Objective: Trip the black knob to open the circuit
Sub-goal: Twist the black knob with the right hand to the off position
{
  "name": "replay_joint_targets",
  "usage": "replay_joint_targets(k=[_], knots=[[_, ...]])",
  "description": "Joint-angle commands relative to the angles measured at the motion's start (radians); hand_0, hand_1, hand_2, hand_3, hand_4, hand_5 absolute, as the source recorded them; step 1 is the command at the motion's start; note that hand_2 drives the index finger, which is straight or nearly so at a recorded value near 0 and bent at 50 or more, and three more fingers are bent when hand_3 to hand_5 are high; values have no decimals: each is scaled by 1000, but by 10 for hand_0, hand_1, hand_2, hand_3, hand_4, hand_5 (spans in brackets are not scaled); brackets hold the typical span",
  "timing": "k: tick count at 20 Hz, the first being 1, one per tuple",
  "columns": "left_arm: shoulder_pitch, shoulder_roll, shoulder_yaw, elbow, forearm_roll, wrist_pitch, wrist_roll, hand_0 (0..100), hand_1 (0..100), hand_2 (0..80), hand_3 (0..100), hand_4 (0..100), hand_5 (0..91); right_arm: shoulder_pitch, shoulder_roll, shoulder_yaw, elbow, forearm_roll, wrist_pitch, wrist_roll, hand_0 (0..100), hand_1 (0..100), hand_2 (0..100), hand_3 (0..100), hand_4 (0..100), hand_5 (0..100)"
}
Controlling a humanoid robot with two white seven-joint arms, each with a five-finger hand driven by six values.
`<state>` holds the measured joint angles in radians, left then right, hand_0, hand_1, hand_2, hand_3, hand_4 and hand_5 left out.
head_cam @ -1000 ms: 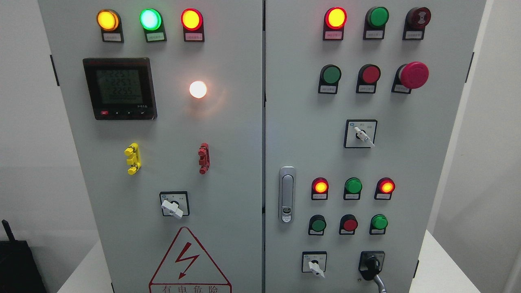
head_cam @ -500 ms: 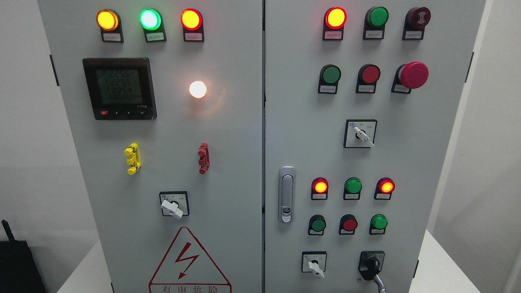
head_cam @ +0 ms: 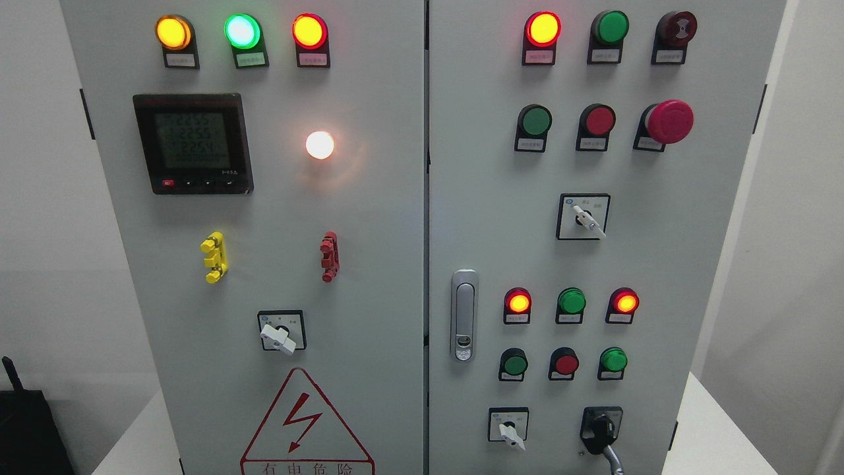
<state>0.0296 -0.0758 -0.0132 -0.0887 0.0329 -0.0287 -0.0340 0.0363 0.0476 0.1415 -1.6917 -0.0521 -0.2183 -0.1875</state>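
The black knob (head_cam: 601, 429) sits on a black plate at the lower right of the grey cabinet's right door (head_cam: 659, 264), close to the bottom edge of the head view. A thin metal piece hangs just below it. Neither of my hands nor arms shows anywhere in the picture.
White selector switches (head_cam: 508, 432) (head_cam: 585, 220) (head_cam: 278, 337) sit on both doors, among lit and unlit lamps and push buttons. A red mushroom button (head_cam: 668, 121) is upper right. A silver door latch (head_cam: 464, 315) is at the middle. A dark object (head_cam: 26, 429) stands at lower left.
The view has shifted very slightly; the meter's digits flicker. Nothing on the panel has moved.
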Motion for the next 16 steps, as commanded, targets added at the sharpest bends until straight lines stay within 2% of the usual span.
replay_joint_targets(k=[1,16], knots=[[0,-1,1,1,2,1,0,120,389,0,0,0,0,-22,8,38,-43,5,-15,26,784,930,15,1000,1000,934],[0,-1,1,1,2,1,0,120,389,0,0,0,0,-22,8,50,-60,3,-16,26,786,929,17,1000,1000,934]])
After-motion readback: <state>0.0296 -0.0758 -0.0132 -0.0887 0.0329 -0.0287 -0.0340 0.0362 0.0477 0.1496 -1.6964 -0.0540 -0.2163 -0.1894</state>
